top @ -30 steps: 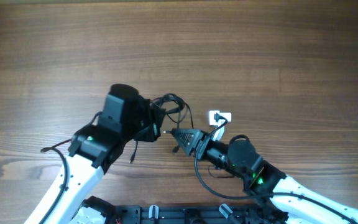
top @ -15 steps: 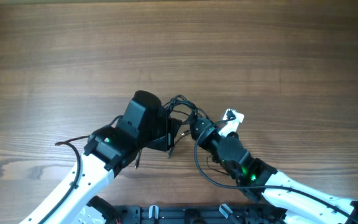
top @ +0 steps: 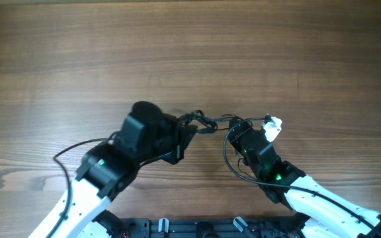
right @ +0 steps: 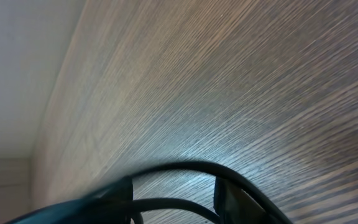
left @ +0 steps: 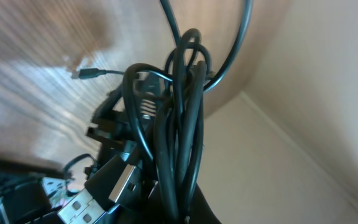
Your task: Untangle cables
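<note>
The cables (top: 202, 121) are a small dark knotted bundle at the table's middle, drawn into a line between my two grippers. My left gripper (top: 181, 135) is shut on the bundle. In the left wrist view, dark loops (left: 179, 124) and two USB plugs (left: 120, 186) rise from its jaws. My right gripper (top: 238, 129) is at the bundle's right end. In the right wrist view its fingers (right: 178, 198) stand apart, with dark cable strands (right: 185, 169) running across and over them. A white part of the right wrist shows just right of the right gripper.
Bare wooden tabletop (top: 190, 53) spreads all round. The arms' own thicker black cables loop beside each arm, one by the left arm (top: 78, 147) and one by the right arm (top: 231, 162). A black rail (top: 197, 228) runs along the near edge.
The right gripper has moved right, stretching the bundle out. The left gripper swung right, holding the bundle, then eased back left and turned.
</note>
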Robot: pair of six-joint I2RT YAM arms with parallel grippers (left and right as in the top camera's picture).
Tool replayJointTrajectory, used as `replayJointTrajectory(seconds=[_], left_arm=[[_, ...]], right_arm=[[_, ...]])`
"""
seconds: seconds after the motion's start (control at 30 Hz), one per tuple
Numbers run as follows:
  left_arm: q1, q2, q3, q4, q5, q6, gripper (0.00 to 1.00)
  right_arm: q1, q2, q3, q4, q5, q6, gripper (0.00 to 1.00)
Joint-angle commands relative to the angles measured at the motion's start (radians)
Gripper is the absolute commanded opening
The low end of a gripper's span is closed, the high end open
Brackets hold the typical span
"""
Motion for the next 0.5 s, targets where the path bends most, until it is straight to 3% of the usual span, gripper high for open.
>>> replayJointTrajectory(seconds=[0.0,0.2,0.37,0.47], left_arm=[[0.046,-0.098,0.009,0.009,-0.102,0.121,0.04],[0.088,-0.156,0.009,0.027,-0.236,0.319,0.04],[0.105,-0.146,0.009,0.027,-0.268,0.360,0.04],[0.105,-0.126,0.009,0.058,-0.271,0.575,0.04]], right_arm=[[-0.016,0.007,-0.004,-0.016,0.021,-0.069,0.44],[-0.031,-0.009,-0.004,-0.039,0.021,-0.133,0.45],[-0.032,-0.070,-0.004,-0.048,0.018,-0.204,0.46],[-0.032,-0.127,-0.004,-0.048,-0.087,-0.207,0.58]])
